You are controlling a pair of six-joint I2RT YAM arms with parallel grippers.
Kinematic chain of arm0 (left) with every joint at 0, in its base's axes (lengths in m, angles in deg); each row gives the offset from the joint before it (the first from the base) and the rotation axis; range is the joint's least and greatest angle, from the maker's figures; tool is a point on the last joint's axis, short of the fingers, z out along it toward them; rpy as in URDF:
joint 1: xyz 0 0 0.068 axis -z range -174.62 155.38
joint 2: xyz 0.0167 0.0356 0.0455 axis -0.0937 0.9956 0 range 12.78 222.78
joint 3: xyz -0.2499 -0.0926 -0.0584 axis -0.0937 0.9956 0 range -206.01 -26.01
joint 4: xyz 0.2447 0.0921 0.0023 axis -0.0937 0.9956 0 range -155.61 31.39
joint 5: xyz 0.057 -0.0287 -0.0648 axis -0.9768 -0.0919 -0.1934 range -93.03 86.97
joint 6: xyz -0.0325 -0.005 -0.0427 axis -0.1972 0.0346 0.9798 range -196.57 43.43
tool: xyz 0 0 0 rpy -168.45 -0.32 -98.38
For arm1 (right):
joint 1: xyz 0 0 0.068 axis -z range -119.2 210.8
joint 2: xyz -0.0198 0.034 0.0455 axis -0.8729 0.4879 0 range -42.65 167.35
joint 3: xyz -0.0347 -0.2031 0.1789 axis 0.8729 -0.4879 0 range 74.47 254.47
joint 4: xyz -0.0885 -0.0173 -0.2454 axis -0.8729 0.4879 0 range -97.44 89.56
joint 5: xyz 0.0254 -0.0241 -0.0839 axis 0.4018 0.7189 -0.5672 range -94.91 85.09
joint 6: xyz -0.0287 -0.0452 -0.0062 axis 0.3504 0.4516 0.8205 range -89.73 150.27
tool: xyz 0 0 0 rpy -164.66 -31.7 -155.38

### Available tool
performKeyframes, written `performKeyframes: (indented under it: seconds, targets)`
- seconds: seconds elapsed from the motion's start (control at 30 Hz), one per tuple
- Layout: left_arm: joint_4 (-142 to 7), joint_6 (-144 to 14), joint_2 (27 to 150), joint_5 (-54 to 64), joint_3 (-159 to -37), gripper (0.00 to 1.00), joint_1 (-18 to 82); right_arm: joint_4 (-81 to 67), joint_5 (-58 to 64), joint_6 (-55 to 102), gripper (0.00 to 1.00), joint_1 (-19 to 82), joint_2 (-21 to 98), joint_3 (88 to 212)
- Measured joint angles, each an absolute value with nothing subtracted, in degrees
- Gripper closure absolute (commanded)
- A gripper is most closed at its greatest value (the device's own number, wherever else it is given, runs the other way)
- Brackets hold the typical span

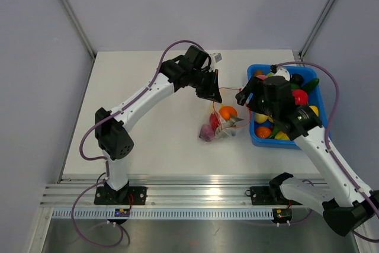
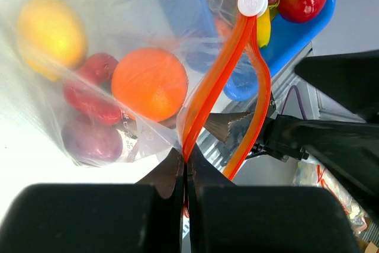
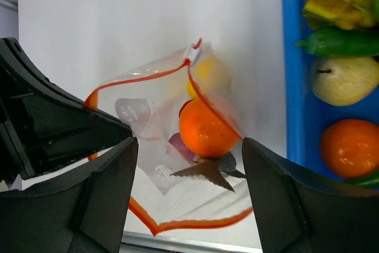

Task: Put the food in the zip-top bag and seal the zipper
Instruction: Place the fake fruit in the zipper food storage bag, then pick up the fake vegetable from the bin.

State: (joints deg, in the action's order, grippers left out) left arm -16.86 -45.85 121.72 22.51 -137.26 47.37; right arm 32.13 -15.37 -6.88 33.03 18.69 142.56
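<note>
So left claw (image 2: 186, 167) is clamped on the zipper (image 2: 222, 75), propping the bag (image 2: 118, 4) open; right claw (image 3: 189, 146) hangs spread, empty, over it.

I see the zip-top bag (image 1: 220, 124) resting on the surface (image 1: 148, 140) near its middle, with several pieces of food (image 1: 227, 112) inside it. Just to its right stands the bin (image 1: 254, 139), holding more food. My left gripper (image 1: 211, 90) sits behind the bag at its far left side, clamped on the zipper (image 2: 220, 81). My right gripper (image 1: 244, 99) hangs spread above the bag's right side, between the bag and the bin. In its wrist view, the bag's mouth lies between its fingers.
</note>
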Motion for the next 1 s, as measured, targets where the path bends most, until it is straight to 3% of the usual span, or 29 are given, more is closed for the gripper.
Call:
performKeyframes:
  seconds: [0.3, 0.5, 0.67, 0.77, 1.0]
  targets:
    - [-17.87, -45.80, 119.97, 21.70, -134.98, 1.00, 47.31, 41.29, -29.18, -5.65, 0.18, 35.52, 12.57, 139.96]
    - [-18.09, -45.83, 118.25, 20.65, -133.10, 1.00, 47.29, 41.46, -28.51, -0.80, 0.18, 53.75, 13.58, 133.86]
    - [-18.15, -45.85, 117.83, 20.30, -132.36, 1.00, 47.29, 38.84, -26.67, 2.28, 0.29, 56.57, 18.47, 130.11]
    - [-18.46, -45.85, 117.83, 20.28, -132.27, 1.00, 47.29, 36.20, -25.20, 3.70, 0.43, 57.22, 21.40, 128.05]
    - [-18.76, -45.85, 117.83, 20.30, -132.25, 1.00, 47.29, 32.50, -23.83, 4.27, 0.45, 60.15, 25.86, 126.61]
